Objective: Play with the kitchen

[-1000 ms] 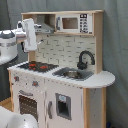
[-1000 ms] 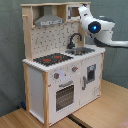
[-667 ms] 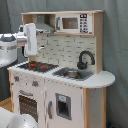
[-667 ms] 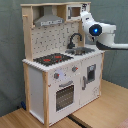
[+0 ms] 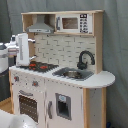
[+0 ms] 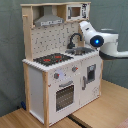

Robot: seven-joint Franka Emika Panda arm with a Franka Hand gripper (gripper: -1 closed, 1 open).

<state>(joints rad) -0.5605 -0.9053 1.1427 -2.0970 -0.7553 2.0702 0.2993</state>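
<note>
1. Compared with a second ago, the arm [image 6: 107, 42] has drifted a little toward the stovetop side of the toy; in the first exterior view its white end now stands lower and slightly nearer the left edge, over the near end of the burners.

2. One play kitchen [image 5: 65, 75] fills the middle of both exterior views, tall, white and light wood, standing on a wooden desk [image 6: 100, 112] seen at the bottom of the second exterior view.

3. One Panda arm enters from the right edge of the second exterior view and from the left edge of the first exterior view.

4. The hand [image 5: 22, 49] hangs upright at centre left of the first exterior view, above the left end of the stovetop [image 5: 39, 66]; whether its fingers are spread or pressed together I cannot tell, and nothing visible is held.

5. Judged step: an approach over the cooking surface, with no contact yet evident. The next move likely calls for a slow descent to a burner or a reach to the front controls, keeping clear of the hood.

6. Counted parts: one grey hood [image 5: 41, 26], one microwave-style upper cabinet [image 5: 74, 23], one oven door [image 6: 64, 96], one sink [image 5: 73, 74], one black faucet [image 5: 85, 59], two knobs [image 6: 56, 76] visible above the oven.
</note>
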